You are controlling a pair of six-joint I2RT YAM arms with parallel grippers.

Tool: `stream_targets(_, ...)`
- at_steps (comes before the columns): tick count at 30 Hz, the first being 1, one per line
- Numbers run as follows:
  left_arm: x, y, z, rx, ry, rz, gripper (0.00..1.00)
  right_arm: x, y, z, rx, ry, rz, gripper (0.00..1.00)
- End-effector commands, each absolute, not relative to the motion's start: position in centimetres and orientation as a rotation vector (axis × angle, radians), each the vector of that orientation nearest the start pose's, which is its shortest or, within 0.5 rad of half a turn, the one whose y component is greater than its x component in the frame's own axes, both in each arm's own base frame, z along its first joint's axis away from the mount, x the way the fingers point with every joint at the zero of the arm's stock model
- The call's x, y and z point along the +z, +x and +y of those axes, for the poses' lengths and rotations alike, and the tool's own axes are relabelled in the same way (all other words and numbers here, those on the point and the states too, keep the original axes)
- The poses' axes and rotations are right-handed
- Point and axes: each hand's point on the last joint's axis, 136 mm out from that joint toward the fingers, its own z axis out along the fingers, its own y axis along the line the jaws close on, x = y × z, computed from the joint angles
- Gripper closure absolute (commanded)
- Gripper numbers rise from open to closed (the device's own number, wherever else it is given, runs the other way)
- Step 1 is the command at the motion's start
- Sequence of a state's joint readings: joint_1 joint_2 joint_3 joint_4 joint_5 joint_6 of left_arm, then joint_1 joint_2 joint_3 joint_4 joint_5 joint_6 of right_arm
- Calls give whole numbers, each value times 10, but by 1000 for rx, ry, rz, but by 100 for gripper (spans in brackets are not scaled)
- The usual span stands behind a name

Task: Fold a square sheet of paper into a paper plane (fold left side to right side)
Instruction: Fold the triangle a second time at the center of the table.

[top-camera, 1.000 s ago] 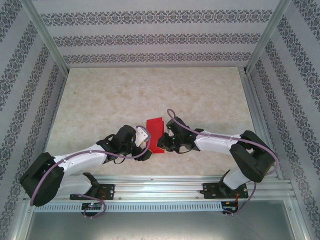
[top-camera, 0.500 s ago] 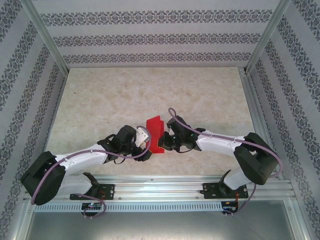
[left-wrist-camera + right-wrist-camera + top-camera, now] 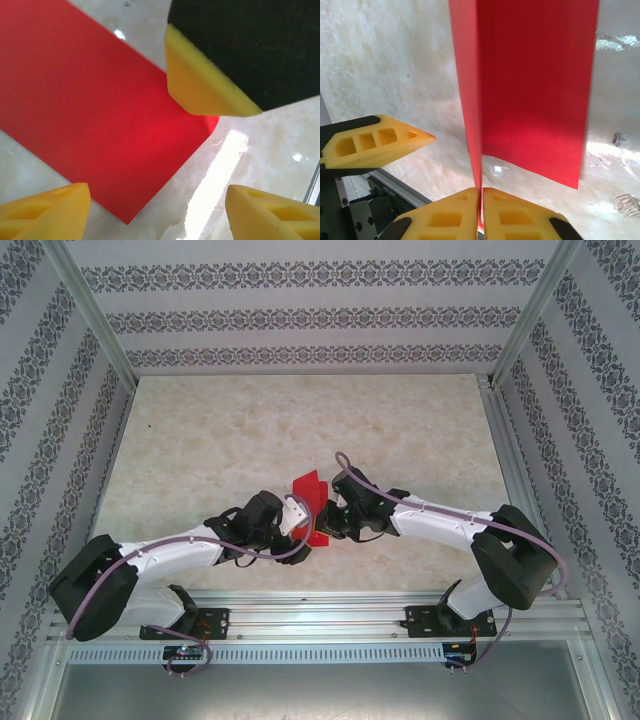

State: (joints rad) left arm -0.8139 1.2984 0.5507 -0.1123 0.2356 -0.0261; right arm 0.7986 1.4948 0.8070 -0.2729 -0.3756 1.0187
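the table [image 3: 200, 440] carries everything close to the middle of its near edge, where the left arm [image 3: 170, 555] and right arm [image 3: 440, 525] meet. over the last second the left arm has pushed in toward the right, and its wrist now crowds the left edge of the square sheet of paper [image 3: 310, 498]. the right arm has barely shifted.

the sheet looks narrower from above than it did a second ago. one panel lies flat on the table and the other has come up to stand nearly on edge, as the right wrist view shows.

the right gripper [image 3: 480, 210] is clamped on the near edge of that raised panel, its pads pressed together with the red paper between them. the left gripper [image 3: 157, 189] hangs just over the flat panel with its fingers [image 3: 45, 207] spread wide and holding nothing. one right finger [image 3: 200, 85] sits close ahead of it.

the fold looks about halfway over. the raised side still has to be carried across and laid down on the other, with the left gripper well placed to pin or crease it. no dart shape exists yet.
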Motion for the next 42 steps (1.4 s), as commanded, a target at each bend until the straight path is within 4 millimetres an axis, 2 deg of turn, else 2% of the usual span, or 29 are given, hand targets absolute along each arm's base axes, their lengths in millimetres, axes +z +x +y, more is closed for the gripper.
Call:
stream_targets(1, 68, 199, -275, -628, 1107, 2224, 28, 88, 209, 306, 1044, 114, 2853, 85)
stream_targets(14, 62, 204, -292, -565, 1152, 2204, 29, 97, 213, 315, 1123, 145, 2821, 83)
stream_targets(18, 64, 209, -290, -512, 1132, 2190, 36, 98, 213, 317, 1160, 166, 2812, 82)
stream_targets(24, 67, 211, -286, -496, 1105, 2182, 56, 100, 215, 314, 1172, 186, 2801, 82)
stream_targets(29, 63, 208, -285, -500, 1107, 2201, 63, 100, 217, 305, 1123, 178, 2805, 81)
stream_targets(34, 61, 205, -284, -517, 1104, 2213, 67, 102, 222, 290, 1060, 155, 2784, 73)
stream_targets(38, 61, 205, -284, -534, 1089, 2221, 68, 102, 229, 272, 999, 125, 2759, 67)
stream_targets(42, 59, 205, -281, -552, 1058, 2238, 67, 94, 228, 268, 1007, 115, 2747, 68)
